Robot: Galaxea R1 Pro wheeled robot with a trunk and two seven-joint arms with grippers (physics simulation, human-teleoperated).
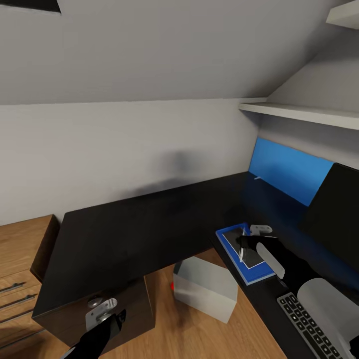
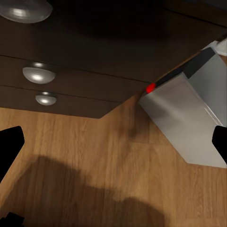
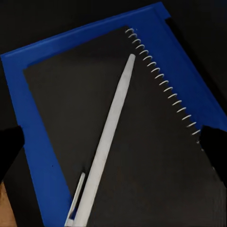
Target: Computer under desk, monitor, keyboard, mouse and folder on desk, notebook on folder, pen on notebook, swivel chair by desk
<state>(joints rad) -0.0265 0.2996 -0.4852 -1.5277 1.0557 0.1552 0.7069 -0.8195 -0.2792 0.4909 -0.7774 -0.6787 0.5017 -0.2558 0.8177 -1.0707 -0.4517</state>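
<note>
The pen [image 3: 111,137] lies flat on the dark spiral-bound notebook [image 3: 156,156], which rests squarely on the blue folder [image 3: 35,127], on the black table [image 1: 139,224]. Its long axis runs diagonally across the cover, tip toward the spiral binding, clip end toward the opposite edge. The right gripper [image 1: 248,244] hangs directly above this stack, fingers spread with the pen lying between them and untouched; it looks released. This arm is by far the nearer to the stack. The keyboard [image 1: 306,319] sits just beside the folder on the near side, partly under the right forearm, and the monitor [image 1: 331,209] stands behind.

The left gripper [image 1: 104,315] hovers low by the drawer unit [image 2: 71,80], fingers spread and empty, above the wooden floor [image 2: 109,161]. The computer [image 1: 207,286] stands on the floor below the table's edge.

The stacking appears finished; a straight upward retreat would clear the pen without nudging it.
</note>
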